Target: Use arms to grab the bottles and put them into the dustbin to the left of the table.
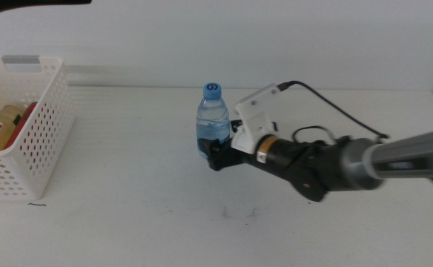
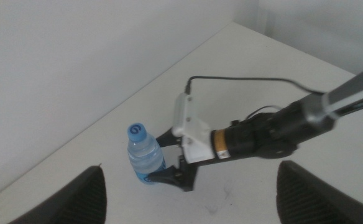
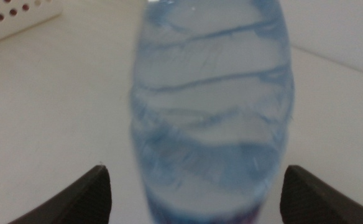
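right gripper (image 1: 215,154) jaws: wide open, water bottle (image 1: 213,119) upright between them, no contact seen
left gripper (image 2: 188,186) jaws: wide open, empty
cap (image 1: 212,90): blue, swirl mark
writing: none readable

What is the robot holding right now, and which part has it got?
Nothing yet. The right gripper is open, its jaws standing either side of the water bottle's lower body. The left gripper is open, holding nothing.
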`<control>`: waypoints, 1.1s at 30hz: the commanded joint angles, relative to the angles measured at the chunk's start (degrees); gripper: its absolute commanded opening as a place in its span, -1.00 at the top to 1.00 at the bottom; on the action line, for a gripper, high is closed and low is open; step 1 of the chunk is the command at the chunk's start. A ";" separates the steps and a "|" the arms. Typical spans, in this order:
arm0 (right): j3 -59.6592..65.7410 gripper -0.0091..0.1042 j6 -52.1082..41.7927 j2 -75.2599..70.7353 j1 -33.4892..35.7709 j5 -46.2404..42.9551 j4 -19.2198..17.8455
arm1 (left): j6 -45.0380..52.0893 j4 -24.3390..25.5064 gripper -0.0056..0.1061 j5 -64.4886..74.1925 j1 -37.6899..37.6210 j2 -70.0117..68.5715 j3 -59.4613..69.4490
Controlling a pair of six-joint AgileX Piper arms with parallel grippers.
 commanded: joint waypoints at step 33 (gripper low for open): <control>15.46 -0.61 -0.61 -71.74 0.34 51.66 4.65 | 0.53 2.08 -0.78 -0.34 -0.07 0.05 0.31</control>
